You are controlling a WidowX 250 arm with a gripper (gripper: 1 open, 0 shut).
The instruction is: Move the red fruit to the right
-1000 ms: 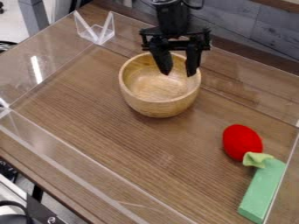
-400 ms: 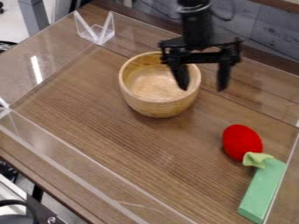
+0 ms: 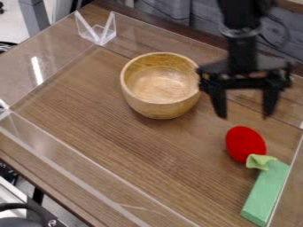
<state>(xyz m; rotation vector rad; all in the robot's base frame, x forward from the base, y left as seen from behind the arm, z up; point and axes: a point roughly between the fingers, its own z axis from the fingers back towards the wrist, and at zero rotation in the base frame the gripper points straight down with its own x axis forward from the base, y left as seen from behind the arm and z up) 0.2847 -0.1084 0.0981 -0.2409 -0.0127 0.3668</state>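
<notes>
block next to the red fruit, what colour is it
Light green, a flat block lying by the red fruit; the camera view shows it.

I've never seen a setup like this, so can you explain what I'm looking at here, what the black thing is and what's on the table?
This is one camera view, looking down at a wooden table from the front, with clear plastic walls around it. The black thing hanging from above is a robot arm's gripper, a claw with two fingers. The fingers are spread open and hold nothing. On the table are a wooden bowl, which looks empty, a red fruit with a green leafy top, like a toy strawberry, and a flat green block beside it. The gripper hangs above the table between the bowl and the fruit, touching neither.
</notes>
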